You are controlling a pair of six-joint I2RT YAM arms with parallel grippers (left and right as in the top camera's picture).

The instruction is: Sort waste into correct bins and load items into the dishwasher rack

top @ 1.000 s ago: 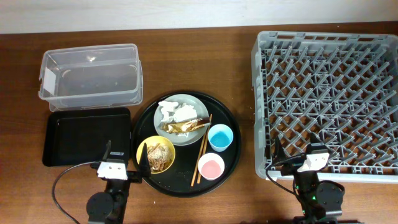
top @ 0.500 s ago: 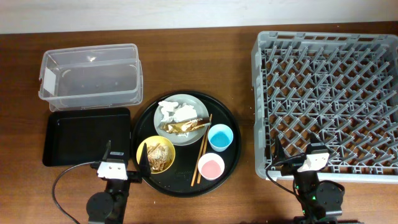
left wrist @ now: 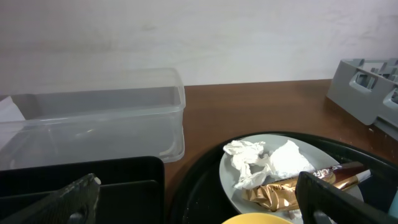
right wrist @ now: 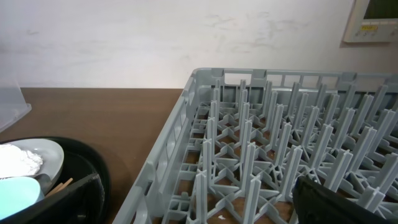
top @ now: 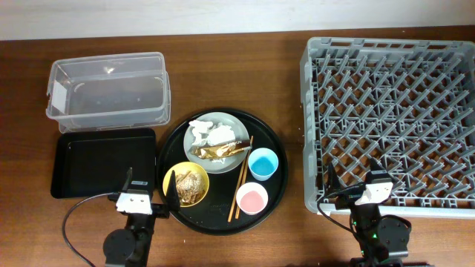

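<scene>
Your left hand [top: 148,182] is raised at the near edge of the desk [top: 237,74], fingers spread wide with nothing between them. One finger is over the near corner of the flat black tray [top: 100,159], the other by the rim of the yellow bowl [top: 169,176]. Your right hand [top: 352,176] is spread too and holds nothing. It hovers over the near left corner of the dishwasher rack [top: 306,111].

Here's where your stuff is:

- The clear tub [top: 53,100] is at the far left, and the flat black tray is just in front of it, nearly touching.
- The big round black tray [top: 279,194] sits in the middle of the desk, between the bins and the rack, and it carries everything else.
- The plate [top: 215,165] is at the far side of the round tray. The crumpled tissue [top: 209,133] lies on it, and the shiny wrapper [top: 219,150] lies just in front of the tissue, touching it.
- The yellow bowl is at the near left of the round tray, with the brown food scraps [top: 189,185] inside it.
- The chopsticks [top: 241,178] lie slanted — far ends against the plate's edge, near ends toward you.
- The blue cup [top: 263,163] is just to the right of the chopsticks, and the pink cup [top: 251,198] is nearer to you. Both are upright.

The rack has only its pegs showing.
</scene>
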